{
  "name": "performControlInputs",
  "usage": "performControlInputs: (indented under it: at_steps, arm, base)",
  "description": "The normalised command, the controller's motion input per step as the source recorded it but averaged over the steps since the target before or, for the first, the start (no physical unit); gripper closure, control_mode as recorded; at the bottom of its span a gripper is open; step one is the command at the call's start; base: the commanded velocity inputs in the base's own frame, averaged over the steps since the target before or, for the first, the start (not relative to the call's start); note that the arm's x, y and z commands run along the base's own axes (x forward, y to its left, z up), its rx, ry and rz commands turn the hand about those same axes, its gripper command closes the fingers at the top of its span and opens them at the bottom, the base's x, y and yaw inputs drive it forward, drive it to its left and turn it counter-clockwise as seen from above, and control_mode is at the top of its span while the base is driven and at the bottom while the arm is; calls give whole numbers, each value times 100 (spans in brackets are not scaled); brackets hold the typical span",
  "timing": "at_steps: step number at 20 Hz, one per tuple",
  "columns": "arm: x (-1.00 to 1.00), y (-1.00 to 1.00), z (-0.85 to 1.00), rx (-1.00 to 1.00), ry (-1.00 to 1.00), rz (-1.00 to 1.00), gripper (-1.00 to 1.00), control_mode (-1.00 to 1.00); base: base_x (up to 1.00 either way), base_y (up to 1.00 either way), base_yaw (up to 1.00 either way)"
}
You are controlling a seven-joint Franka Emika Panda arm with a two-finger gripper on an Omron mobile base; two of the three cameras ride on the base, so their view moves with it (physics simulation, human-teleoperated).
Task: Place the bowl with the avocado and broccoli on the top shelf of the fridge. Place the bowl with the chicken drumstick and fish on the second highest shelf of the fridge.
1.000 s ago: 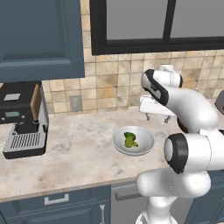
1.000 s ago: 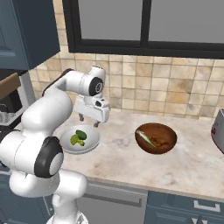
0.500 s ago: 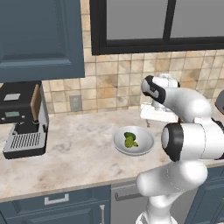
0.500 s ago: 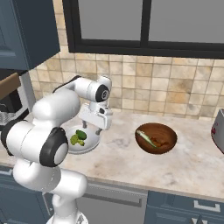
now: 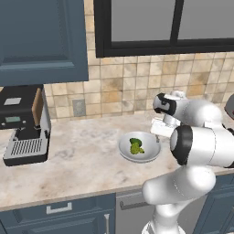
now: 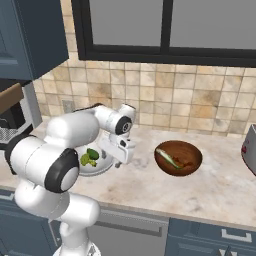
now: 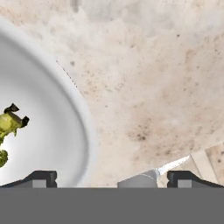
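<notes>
A: Where is the bowl with the avocado and broccoli (image 5: 139, 147) sitting?

B: It is resting on the marble counter (image 5: 82, 160), in front of the tiled wall and below the window. In the left base view the green food is lying near its middle; the broccoli (image 5: 135, 148) is showing as a bumpy yellow-green piece with the avocado (image 5: 135, 141) darker just behind it.

A: And the gripper (image 7: 111, 177)?

B: It is hanging low over the bowl's right edge, pointing down at the counter. In the hand view the white rim (image 7: 85, 131) is curving up between the two dark fingertips (image 7: 41, 178), so one tip is standing over the inside of the bowl and the other over bare counter outside it.

A: Are the jaws gripping anything?

B: No. They are spread wide apart, straddling the rim with nothing clamped between them. Whether a tip is touching the bowl, I cannot tell.

A: Anything else nearby?

B: In the right base view the reddish-brown bowl (image 6: 178, 158) is sitting on the counter to the gripper's right, well apart from the white bowl. A coffee machine (image 5: 23, 125) is standing at the far left of the counter.
</notes>
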Motion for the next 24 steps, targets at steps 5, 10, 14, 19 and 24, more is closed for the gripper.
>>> performControlInputs:
  at_steps: [5,10,14,19,24]
  arm:
    - [20,0,-31,-1,-9,0,-100,-100]
    - [40,1,-36,0,-7,0,-100,-100]
    - [33,4,-36,0,-6,0,-100,-100]
    - [16,22,-30,0,-6,0,-100,-100]
    - [0,31,-16,0,-3,0,100,-100]
  base:
    - [0,0,0]
    - [0,0,0]
    - [0,0,0]
    - [0,0,0]
    - [0,0,0]
